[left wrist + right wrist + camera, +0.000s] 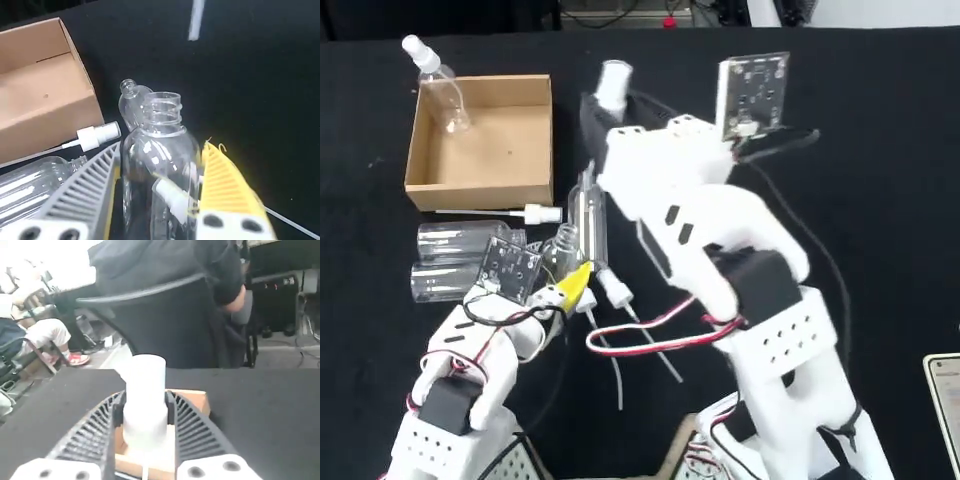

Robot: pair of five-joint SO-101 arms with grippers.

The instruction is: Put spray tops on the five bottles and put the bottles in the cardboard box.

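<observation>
Left gripper (160, 148) clamps an uncapped bottle (160, 125); right gripper (145, 399) pinches a white spray top (146, 382).
The uncapped bottle sits at 5 o'clock of the cardboard box (480, 190), and the white spray top is at its 2 o'clock. A capped bottle (445, 95) leans in the box's 11 o'clock corner.

No writing, number or sign was legible in any view; the fine marks on the circuit board (752, 92) mounted at the right arm's wrist were too small to read; the same held for the smaller board (510, 266) at the left arm's wrist.
</observation>
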